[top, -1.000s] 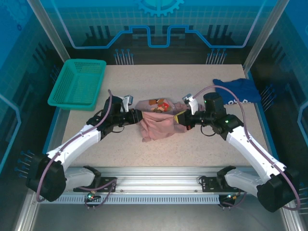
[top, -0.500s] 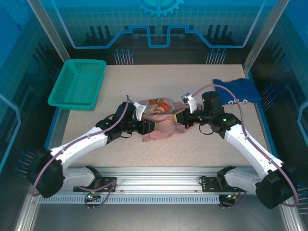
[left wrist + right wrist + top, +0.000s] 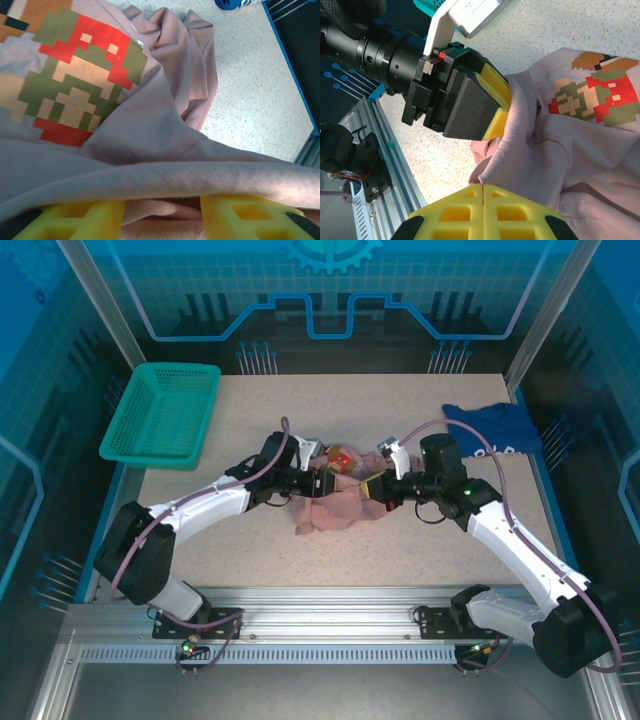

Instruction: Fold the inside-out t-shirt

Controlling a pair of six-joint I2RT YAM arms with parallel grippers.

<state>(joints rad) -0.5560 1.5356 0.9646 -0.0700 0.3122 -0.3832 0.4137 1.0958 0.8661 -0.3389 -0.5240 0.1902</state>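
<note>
Apart, basket [image 3: 160,412] and blue shirt [image 3: 495,428] flank t-shirt [image 3: 335,504]

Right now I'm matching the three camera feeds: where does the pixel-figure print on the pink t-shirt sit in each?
Top external: print near centre, just above the middle.
Left wrist: print upper left.
Right wrist: print upper right.
Shared landmark: the yellow-fingered left tool at the pink t-shirt's edge.
</note>
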